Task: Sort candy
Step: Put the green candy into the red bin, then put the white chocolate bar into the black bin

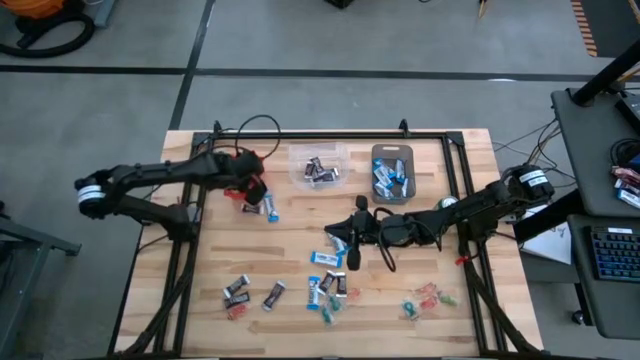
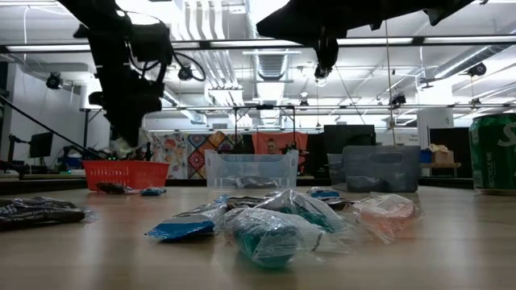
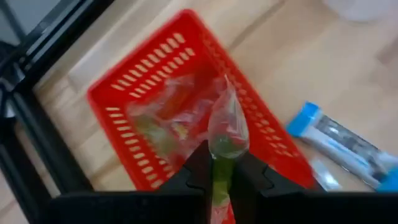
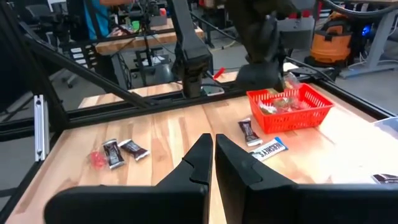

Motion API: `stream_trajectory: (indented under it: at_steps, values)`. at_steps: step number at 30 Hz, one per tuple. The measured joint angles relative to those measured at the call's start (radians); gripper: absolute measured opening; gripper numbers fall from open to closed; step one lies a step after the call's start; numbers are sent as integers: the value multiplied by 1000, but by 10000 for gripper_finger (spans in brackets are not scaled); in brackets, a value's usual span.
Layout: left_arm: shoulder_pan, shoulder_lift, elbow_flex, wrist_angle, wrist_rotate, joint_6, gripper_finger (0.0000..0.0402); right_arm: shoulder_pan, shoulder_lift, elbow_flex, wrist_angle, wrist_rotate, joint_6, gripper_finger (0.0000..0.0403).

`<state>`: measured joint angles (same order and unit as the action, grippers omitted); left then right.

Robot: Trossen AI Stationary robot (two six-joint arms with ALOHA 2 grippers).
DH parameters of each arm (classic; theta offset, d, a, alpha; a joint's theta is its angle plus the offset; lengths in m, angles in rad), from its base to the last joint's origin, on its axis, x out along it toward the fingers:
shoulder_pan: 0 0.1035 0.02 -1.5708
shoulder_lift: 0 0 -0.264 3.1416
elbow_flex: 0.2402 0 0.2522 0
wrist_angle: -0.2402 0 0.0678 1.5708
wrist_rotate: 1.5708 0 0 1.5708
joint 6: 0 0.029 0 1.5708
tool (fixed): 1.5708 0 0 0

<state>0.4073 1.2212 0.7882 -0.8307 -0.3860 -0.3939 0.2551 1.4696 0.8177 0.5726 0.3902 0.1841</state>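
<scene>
My left gripper (image 1: 243,180) hovers over the red bin (image 3: 143,81) at the table's far left and is shut on a small candy in a clear wrapper with green inside (image 3: 227,134). The bin holds red and green candy. My right gripper (image 4: 213,155) is shut and holds nothing; it points level toward the left over the middle of the table (image 1: 345,238). Loose candy lies on the wood: blue-and-white pieces (image 1: 268,208), dark ones (image 1: 240,290), and red and green ones (image 1: 430,298). My left gripper pinches one end of the clear-wrapped green candy (image 3: 219,163) between its two fingers. The fingers slant down from above. The rest of the candy sticks out past the fingertips, lifted clear above the red bin.
A clear bin (image 1: 318,165) with dark candy and a grey bin (image 1: 392,172) with blue candy stand at the far middle. A black frame (image 1: 460,180) runs round the work area. A green can (image 2: 493,153) stands at the right in the low view.
</scene>
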Motion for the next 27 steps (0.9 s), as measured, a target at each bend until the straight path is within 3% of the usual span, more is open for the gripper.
stream_trajectory:
  at_steps: [11, 16, 19, 27]
  values:
    - [22, 50, -13, 17, -60, 19, 100, 0, 0, 1, -25, -1, 9, 9]
    - [-58, 25, -14, 33, -51, -45, 119, -1, -13, 6, -112, 0, 108, 9]
    - [-164, 5, -14, 73, -49, -53, 122, -5, -22, 50, -295, 3, 213, 9]
    - [-485, 0, -17, 161, -47, 21, 123, -30, 19, 283, -979, 7, 434, 9]
